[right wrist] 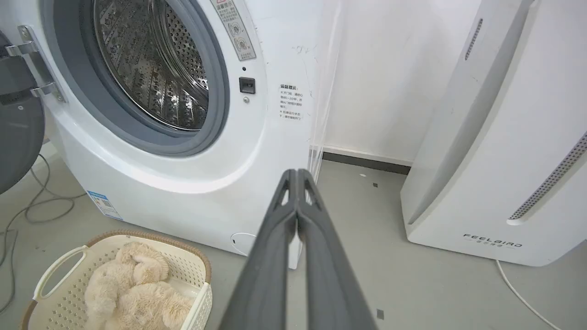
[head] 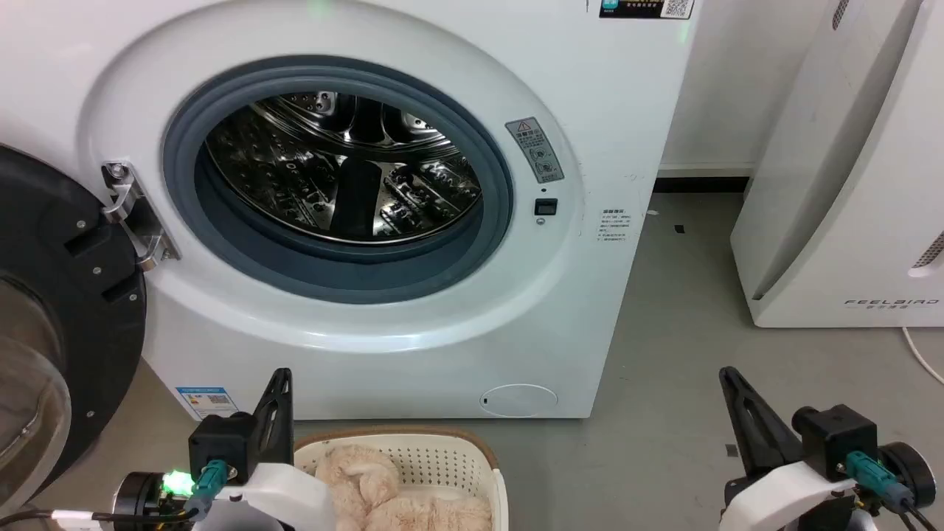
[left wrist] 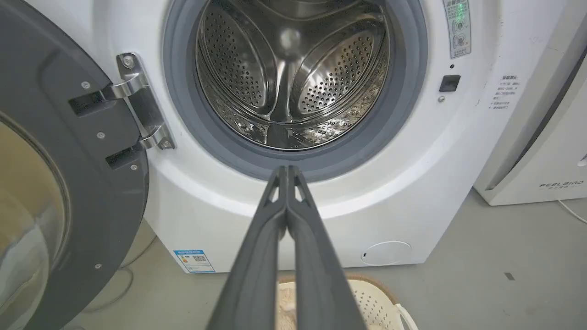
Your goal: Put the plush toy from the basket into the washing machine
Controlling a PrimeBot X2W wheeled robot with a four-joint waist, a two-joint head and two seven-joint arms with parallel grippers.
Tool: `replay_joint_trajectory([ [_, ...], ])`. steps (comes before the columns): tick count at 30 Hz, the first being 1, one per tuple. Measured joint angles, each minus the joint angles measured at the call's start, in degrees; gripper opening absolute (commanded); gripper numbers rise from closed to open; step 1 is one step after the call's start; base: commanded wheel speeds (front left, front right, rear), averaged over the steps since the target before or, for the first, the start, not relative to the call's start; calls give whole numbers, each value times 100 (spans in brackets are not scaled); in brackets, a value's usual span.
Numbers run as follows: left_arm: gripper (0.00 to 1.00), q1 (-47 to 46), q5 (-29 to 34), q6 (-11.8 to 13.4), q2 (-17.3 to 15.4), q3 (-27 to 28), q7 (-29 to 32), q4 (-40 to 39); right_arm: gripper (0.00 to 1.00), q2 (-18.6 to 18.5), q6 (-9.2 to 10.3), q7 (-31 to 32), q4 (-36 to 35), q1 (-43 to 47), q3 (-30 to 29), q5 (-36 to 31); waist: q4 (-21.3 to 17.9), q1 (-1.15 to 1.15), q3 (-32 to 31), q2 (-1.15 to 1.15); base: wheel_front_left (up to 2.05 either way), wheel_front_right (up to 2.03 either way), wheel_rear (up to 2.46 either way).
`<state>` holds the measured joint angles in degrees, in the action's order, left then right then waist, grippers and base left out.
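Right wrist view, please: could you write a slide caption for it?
Plush toy lies in the basket before the open washing machine; the right gripper, shut, holds nothing.

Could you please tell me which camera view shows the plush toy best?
The right wrist view: the toy lies mostly visible in the basket. The head view catches part at its bottom edge; the left wrist view, a sliver between the fingers.

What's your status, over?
Left pincer shut, empty; right pincer shut, empty. Plush toy lying in basket. Washing machine door open, nothing blocking the porthole.
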<state>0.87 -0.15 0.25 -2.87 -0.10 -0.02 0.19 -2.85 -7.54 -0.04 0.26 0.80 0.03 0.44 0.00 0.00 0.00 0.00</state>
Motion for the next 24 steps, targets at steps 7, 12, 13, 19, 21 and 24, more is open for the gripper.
replay_joint_trajectory([
  [7, 100, 0, 0, 0, 0, 0, 0, 0, 100, 0, 0, 0, 0, 0, 1, 0, 0, 0, 0, 0, 0, 0, 0],
  [12, 100, 4, -1, 7, 0, -8, 0, 5, 100, 0, 0, 0, 3, 3, 7, 3, 0, 0, 0, 0, 0, 0, 0],
  [13, 100, 4, -2, 8, 0, -11, -1, 5, 100, 0, 0, -1, 3, 3, 8, 4, -1, 0, 2, 0, 0, 0, 0],
  [19, 100, 5, -9, 9, 1, -37, -55, 15, 100, 0, 0, -45, 5, 3, -11, 14, -12, 0, 25, 0, 0, 0, 0],
  [21, 100, 5, -33, 10, 1, -53, -63, 24, 100, 0, 0, -62, 5, 3, -22, 40, -17, 0, 40, 0, 0, 0, 0],
  [24, 100, 5, -58, 13, 1, -69, -107, 45, 100, 0, 0, -94, 4, 3, -42, 57, -27, 0, 70, 0, 0, 0, 0],
])
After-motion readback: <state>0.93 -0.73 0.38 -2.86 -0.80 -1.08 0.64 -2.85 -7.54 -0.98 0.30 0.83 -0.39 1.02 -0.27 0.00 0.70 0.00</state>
